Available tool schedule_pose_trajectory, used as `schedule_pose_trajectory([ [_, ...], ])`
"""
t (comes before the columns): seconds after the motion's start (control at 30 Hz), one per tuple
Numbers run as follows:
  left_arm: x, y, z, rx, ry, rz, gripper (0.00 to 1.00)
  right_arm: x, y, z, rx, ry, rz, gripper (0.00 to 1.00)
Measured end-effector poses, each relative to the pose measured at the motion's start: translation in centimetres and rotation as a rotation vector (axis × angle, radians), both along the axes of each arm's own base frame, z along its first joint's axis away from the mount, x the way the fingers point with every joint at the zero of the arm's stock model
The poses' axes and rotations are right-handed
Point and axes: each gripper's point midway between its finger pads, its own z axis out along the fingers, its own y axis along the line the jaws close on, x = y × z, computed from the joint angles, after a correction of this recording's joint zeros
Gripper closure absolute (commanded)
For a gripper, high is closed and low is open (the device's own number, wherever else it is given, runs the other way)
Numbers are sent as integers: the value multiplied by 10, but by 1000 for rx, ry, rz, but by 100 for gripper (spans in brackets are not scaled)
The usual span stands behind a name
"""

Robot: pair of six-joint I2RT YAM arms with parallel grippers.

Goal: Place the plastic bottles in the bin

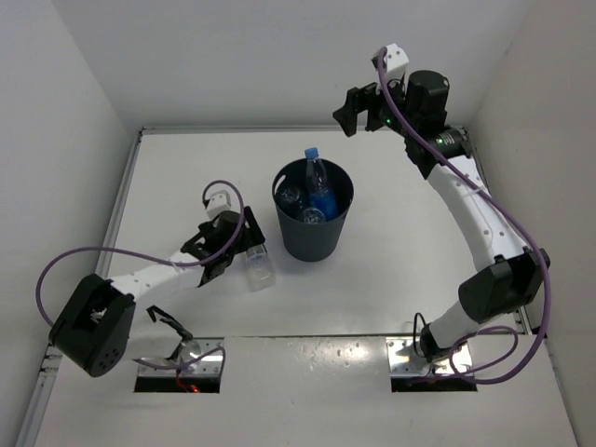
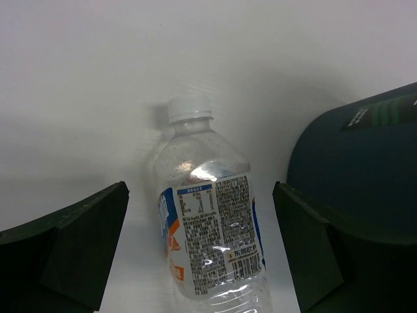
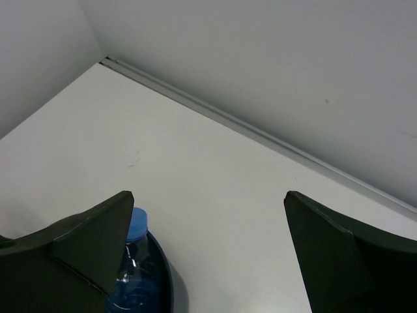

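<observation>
One bottle (image 2: 210,228) lies just left of the bin within the spread left gripper (image 2: 201,193); perhaps three fill the bin (image 1: 313,244); right gripper (image 3: 208,195) agape.

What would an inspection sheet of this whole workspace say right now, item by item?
Surface: white table, no spills seen.
Job's things: bin stands mid-table, holding a blue-capped bottle and clear bottles; a white-capped bottle lies on the table left of the bin.
Clutter: nothing seen.
Grippers: left gripper open, straddling the lying bottle without touching it; right gripper open, empty, raised beyond the bin.
Cables: purple cables loop along both arms, away from the bottles.
Surroundings: white walls on three sides.
</observation>
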Motion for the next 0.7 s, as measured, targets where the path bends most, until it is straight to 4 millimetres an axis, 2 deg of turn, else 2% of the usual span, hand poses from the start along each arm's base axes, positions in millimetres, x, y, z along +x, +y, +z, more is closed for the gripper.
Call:
schedule_pose_trajectory([
  [0.13, 2, -3, -9, 13, 35, -4, 0, 3, -10, -8, -4, 19, -19, 0],
  [0.37, -5, -11, -43, 32, 147, -49, 2, 5, -21, -14, -6, 41, -34, 0],
  [0.47, -5, -15, -50, 33, 183, -61, 8, 4, -20, -14, -3, 42, -25, 0],
  [0.57, -3, -15, -48, 40, 190, -52, 19, 4, -20, -14, -2, 43, -20, 0],
  [0.6, -1, -13, -45, 44, 187, -41, 29, 4, -21, -14, -1, 43, -19, 0],
  [0.7, 5, -4, -29, 67, 154, 8, 36, 4, -20, -14, 3, 45, -16, 0],
])
